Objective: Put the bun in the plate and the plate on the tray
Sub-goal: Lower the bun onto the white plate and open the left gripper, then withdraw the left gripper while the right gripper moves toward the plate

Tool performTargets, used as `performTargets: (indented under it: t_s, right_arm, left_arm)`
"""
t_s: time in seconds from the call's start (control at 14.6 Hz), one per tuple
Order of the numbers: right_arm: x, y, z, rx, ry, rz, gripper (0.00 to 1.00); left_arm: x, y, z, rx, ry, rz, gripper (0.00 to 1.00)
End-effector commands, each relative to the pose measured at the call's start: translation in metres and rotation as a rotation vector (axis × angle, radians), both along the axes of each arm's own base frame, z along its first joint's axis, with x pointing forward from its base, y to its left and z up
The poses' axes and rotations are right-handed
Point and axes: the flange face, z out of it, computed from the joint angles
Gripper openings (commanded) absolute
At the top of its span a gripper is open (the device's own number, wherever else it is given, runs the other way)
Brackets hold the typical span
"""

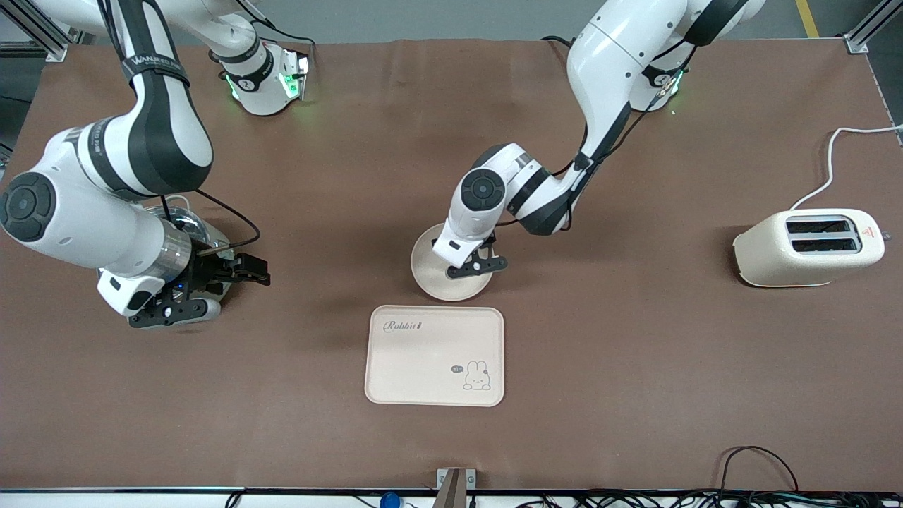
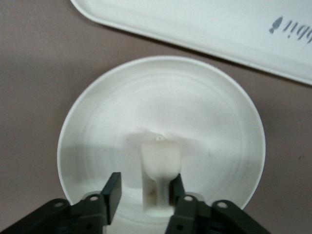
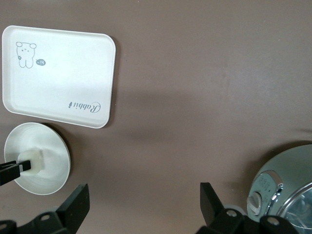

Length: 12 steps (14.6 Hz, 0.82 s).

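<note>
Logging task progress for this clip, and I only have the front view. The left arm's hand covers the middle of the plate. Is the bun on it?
Observer: Yes. In the left wrist view the bun stands on the plate, between the fingers of the left gripper.
Operator: Is it gripped?
Observer: It does not look so. The left gripper's fingers are open: one finger stands clear of the bun, and the other is right against it.
Operator: And the right arm?
Observer: The right gripper waits over bare table with its fingers spread wide.
</note>
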Motion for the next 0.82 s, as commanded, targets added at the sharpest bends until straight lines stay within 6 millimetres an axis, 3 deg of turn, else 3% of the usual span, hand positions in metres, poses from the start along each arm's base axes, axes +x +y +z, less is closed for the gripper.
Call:
performTargets:
  t_s: [0.0,0.14,0.34,0.41,0.55,0.68,0.75]
  right_arm:
    - [-0.002,0.001,0.001,0.019,0.003,-0.01,1.0]
    - [-0.002,0.001,-0.001,0.018,0.006,-0.01,1.0]
    - [-0.003,0.006,-0.01,0.014,0.023,-0.004,1.0]
    - [-0.004,0.008,-0.011,0.014,0.026,-0.002,1.0]
    - [-0.006,0.014,-0.015,0.013,0.032,0.006,1.0]
    - [-0.009,0.048,-0.035,0.044,0.062,0.036,1.0]
    - [-0.011,0.065,-0.047,0.077,0.084,0.037,1.0]
  left_arm:
    - [0.024,0.022,0.034,0.012,-0.035,0.008,1.0]
    - [0.041,0.048,0.063,0.034,-0.029,-0.012,1.0]
    - [0.042,0.051,0.069,0.035,-0.025,0.001,1.0]
    - [0.049,0.062,0.08,0.042,-0.035,-0.004,1.0]
    - [0.09,0.14,0.128,0.062,-0.04,-0.078,1.0]
    - [0.117,0.215,0.179,0.064,-0.074,-0.146,1.0]
    - [0.121,0.243,0.199,0.076,-0.071,-0.169,1.0]
